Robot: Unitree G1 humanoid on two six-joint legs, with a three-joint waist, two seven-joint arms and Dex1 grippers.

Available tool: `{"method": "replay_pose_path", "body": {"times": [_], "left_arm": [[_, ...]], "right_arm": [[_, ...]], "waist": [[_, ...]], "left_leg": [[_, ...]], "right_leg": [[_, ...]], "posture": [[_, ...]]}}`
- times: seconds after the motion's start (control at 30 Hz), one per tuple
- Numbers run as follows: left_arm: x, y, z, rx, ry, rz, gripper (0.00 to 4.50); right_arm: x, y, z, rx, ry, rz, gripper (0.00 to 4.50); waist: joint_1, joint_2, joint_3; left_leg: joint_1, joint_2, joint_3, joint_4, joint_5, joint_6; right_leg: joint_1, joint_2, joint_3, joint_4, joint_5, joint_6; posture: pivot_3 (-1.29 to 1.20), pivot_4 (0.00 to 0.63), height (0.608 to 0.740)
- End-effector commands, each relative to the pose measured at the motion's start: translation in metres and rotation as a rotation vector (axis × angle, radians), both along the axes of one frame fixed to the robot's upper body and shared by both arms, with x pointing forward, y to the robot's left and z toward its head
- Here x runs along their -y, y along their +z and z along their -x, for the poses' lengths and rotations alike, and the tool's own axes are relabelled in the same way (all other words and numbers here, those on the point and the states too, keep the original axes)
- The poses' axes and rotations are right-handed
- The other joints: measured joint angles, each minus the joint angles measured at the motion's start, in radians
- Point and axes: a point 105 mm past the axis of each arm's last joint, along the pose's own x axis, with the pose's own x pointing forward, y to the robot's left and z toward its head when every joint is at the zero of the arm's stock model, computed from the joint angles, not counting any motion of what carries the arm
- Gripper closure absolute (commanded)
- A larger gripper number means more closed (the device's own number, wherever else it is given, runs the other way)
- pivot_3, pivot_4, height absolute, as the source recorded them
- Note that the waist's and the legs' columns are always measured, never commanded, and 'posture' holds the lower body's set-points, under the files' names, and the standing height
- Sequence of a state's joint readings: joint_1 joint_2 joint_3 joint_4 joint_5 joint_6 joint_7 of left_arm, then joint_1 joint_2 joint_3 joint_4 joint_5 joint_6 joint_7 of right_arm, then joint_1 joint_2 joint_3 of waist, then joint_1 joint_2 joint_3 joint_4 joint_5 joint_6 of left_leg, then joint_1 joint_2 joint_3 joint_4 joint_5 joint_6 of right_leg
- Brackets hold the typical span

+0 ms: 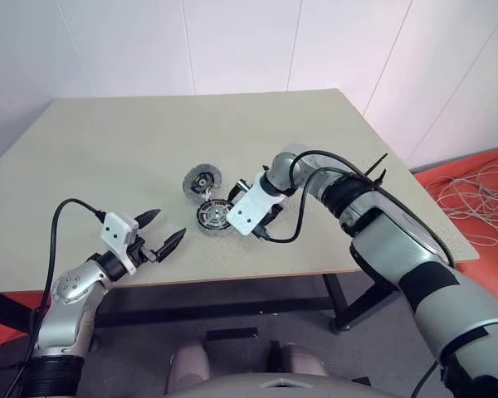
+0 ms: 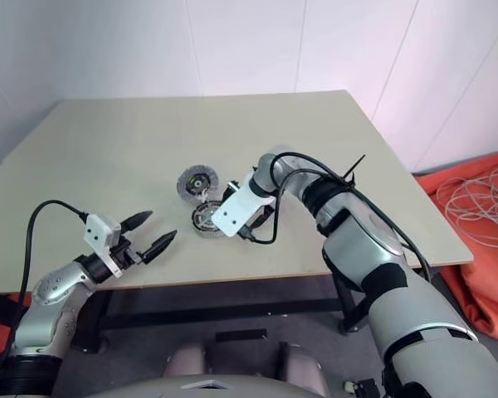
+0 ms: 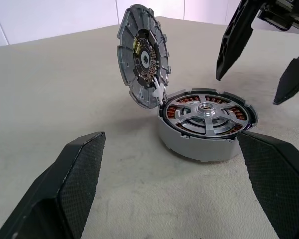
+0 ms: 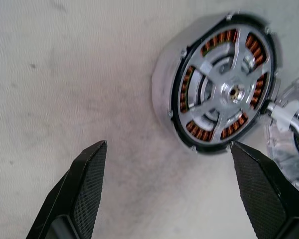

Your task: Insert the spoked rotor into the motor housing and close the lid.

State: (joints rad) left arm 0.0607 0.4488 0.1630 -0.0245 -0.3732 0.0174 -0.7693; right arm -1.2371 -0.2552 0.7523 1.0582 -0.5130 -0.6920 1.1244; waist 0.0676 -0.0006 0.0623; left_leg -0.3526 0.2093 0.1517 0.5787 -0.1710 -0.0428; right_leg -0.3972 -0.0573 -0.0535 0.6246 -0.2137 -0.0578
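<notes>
The motor housing (image 3: 189, 144) stands on the table near its middle. In it lies the spoked rotor (image 3: 205, 115), with copper coils showing between the spokes. The lid (image 3: 142, 62) stands upright at the housing's rim, joined by a small white hinge, its inner face turned toward the rotor. My right gripper (image 4: 168, 145) hangs open just above the table beside the housing, pointing down, with nothing between its fingers. My left gripper (image 1: 169, 224) is open and empty near the table's front edge, pointing level toward the housing.
The beige table (image 1: 108, 149) is bare around the housing. My right forearm and its black cable (image 1: 315, 178) reach over the table's right half. White cables (image 1: 481, 195) lie on the orange floor mat past the right edge.
</notes>
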Motion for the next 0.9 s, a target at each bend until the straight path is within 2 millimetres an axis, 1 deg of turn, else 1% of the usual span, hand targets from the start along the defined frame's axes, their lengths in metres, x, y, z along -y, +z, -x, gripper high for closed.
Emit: {"method": "replay_pose_path", "body": {"times": [0.03,0.37,0.4,0.47,0.53,0.73,0.8,0.83,0.9], "left_arm": [[0.002,0.014,-0.002,0.062,-0.003,-0.003,0.00],[0.004,0.014,-0.004,0.068,-0.005,0.003,0.00],[0.004,0.014,-0.004,0.068,-0.005,0.003,0.00],[0.005,0.014,-0.004,0.069,-0.005,0.004,0.00],[0.005,0.014,-0.004,0.070,-0.004,0.004,0.00],[0.004,0.015,-0.005,0.073,-0.002,0.002,0.00],[0.004,0.015,-0.005,0.074,-0.002,0.001,0.00],[0.004,0.016,-0.005,0.074,-0.002,0.001,0.00],[0.004,0.016,-0.006,0.075,-0.003,0.000,0.00]], "right_arm": [[-0.008,0.008,-0.004,0.054,0.034,0.008,0.03],[-0.010,-0.001,-0.002,0.073,0.077,0.060,0.03],[-0.011,-0.001,-0.002,0.073,0.078,0.062,0.20],[-0.012,-0.002,-0.002,0.073,0.078,0.065,0.61],[-0.013,-0.003,-0.002,0.076,0.077,0.071,1.23],[-0.017,-0.007,-0.002,0.074,0.073,0.073,3.45],[-0.019,-0.007,-0.001,0.062,0.061,0.066,4.11],[-0.020,-0.006,-0.001,0.059,0.051,0.063,4.37],[-0.025,-0.003,-0.002,0.044,0.018,0.041,4.49]], "waist": [[0.000,0.000,0.000],[0.000,0.001,0.000],[0.000,0.001,0.000],[0.000,0.001,0.001],[0.000,0.001,0.001],[0.000,0.001,0.001],[0.000,0.001,0.001],[-0.001,0.002,0.001],[-0.001,0.002,0.001]], "left_leg": [[0.000,0.000,0.000,0.000,0.000,0.000],[0.000,0.002,0.000,0.000,0.000,0.000],[0.000,0.002,0.000,0.000,0.000,0.000],[0.000,0.002,0.000,0.000,0.000,0.000],[0.000,0.002,0.000,0.000,0.000,0.000],[0.000,0.003,0.000,0.000,0.000,0.000],[0.000,0.003,0.000,0.000,0.000,0.000],[0.001,0.003,0.000,0.000,0.000,0.000],[0.001,0.004,0.000,0.000,0.000,0.000]], "right_leg": [[0.000,0.000,0.000,0.000,0.000,0.000],[0.000,0.000,0.000,0.000,0.000,-0.001],[0.000,0.000,0.000,0.000,0.000,-0.001],[0.000,0.000,0.000,0.000,0.000,-0.001],[0.000,0.000,0.000,0.000,0.000,-0.001],[0.000,0.000,0.000,0.000,0.000,-0.001],[0.000,0.000,0.000,0.000,0.000,-0.001],[0.000,0.000,0.000,0.000,0.000,-0.001],[0.000,0.001,0.000,0.001,0.001,-0.001]], "posture": [[0.00,0.000,0.740],[0.00,0.000,0.740],[0.00,0.000,0.740],[0.00,0.000,0.740],[0.00,0.000,0.740],[0.00,0.000,0.740],[0.00,0.000,0.740],[0.00,0.000,0.740],[0.00,0.000,0.740]]}}
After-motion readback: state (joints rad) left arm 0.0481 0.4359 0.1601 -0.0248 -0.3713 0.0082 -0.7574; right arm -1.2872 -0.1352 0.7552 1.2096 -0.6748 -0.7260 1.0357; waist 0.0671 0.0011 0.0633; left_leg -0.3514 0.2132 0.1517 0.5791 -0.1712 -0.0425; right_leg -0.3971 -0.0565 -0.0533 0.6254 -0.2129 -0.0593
